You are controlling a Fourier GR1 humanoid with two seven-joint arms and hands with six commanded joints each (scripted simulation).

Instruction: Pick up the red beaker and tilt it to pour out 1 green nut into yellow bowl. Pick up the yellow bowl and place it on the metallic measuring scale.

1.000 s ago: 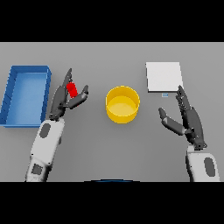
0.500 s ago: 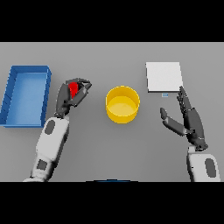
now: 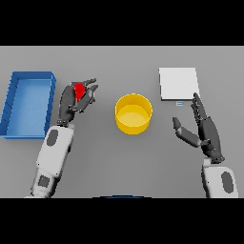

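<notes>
While the left hand (image 3: 72, 102) curls round the red beaker (image 3: 79, 90), seemingly off the table, the yellow bowl (image 3: 134, 113) lies to its right, between both hands; the right hand (image 3: 206, 131) rests spread, idle

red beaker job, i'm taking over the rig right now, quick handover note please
Left hand: fingers curled round the red beaker, left of the yellow bowl.
Right hand: open, idle, just below the metallic measuring scale, holding nothing.
Yellow bowl: on the table at centre, no green nut visible inside.
Blue tray: far left, not involved.
Done: beaker grasped.
Left: bring the beaker to the bowl, tilt out one green nut, then lift the bowl onto the scale.
</notes>
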